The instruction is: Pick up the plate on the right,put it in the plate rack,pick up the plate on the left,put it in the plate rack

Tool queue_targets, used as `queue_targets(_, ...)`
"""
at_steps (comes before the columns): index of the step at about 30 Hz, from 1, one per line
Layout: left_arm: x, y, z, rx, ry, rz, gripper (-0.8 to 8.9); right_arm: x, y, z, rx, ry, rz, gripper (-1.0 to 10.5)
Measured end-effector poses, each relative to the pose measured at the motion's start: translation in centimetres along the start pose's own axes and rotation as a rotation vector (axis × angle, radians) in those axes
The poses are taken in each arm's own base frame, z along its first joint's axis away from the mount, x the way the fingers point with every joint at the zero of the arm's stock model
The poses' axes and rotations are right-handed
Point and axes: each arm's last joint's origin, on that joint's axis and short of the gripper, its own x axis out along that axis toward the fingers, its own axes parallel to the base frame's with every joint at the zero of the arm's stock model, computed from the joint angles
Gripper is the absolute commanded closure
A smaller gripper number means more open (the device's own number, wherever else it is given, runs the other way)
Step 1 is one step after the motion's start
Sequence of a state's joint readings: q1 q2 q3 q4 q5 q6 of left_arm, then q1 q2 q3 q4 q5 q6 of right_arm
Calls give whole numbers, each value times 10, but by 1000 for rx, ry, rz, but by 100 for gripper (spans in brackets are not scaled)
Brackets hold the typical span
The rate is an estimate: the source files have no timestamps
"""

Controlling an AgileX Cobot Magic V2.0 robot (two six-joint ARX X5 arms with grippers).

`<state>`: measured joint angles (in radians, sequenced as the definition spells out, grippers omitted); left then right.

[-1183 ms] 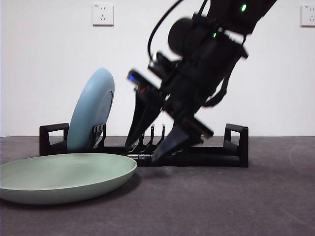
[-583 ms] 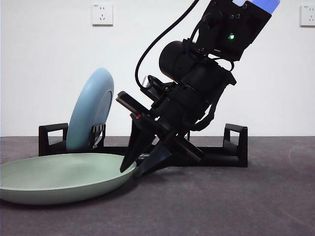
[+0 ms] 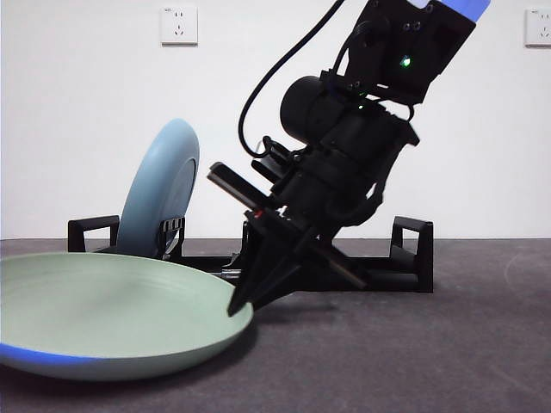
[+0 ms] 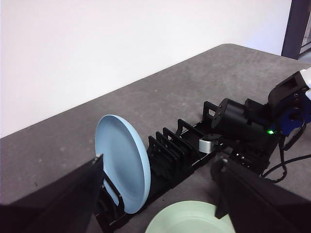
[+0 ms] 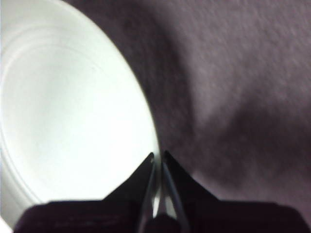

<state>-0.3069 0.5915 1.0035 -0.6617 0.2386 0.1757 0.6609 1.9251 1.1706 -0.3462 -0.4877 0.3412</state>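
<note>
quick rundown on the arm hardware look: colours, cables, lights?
The right gripper has two black jaws tapering to sharp points. Behind them the arm is matte black: a blocky wrist, a rounded motor housing, a loose black cable looping upward, a small green light, and a blue patch at the top. The left gripper shows only two broad, flat black jaws.

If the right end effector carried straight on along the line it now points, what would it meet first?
Little lies ahead: the right end effector is already closed on the green plate's rim. Pushing on down-left, its tips would probably meet the table under the rim, though depth is unclear.
</note>
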Motion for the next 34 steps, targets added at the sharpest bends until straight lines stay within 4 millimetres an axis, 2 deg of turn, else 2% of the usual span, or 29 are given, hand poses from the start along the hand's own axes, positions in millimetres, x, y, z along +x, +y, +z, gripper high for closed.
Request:
queue_targets(2,0,0,0,0,-1,-9,436,-7,3,-2,0,12,-21,959)
queue_targets(5,1,-1,-1,-3,7,-39,436,-31,14,-3,-31,-34,-70,959)
queue_targets(8,4,-4,-3,-3,29,-96,437,-65,29,-1,-84,-152,-132,959)
queue_targets(11,10,-7,-4,30,61,-152,438,-98,36,0,-105,-246,-136,959)
queue_targets(13,15,-11,-5,63,79,-197,440,-117,35,-1,-98,-283,-143,959)
queue_targets(17,25,-21,-5,134,107,-260,441,-141,24,0,-43,-297,-179,959)
queue_targets(20,37,-31,-7,202,159,-271,442,-154,16,4,0,-302,-208,959)
queue_targets(24,59,-54,-10,306,247,-266,442,-163,16,8,1,-320,-209,959)
queue_targets(28,85,-92,-19,470,348,-237,443,-165,17,9,-1,-318,-196,959)
queue_targets(34,112,-147,-40,753,443,-149,445,-165,15,8,7,-307,-201,959)
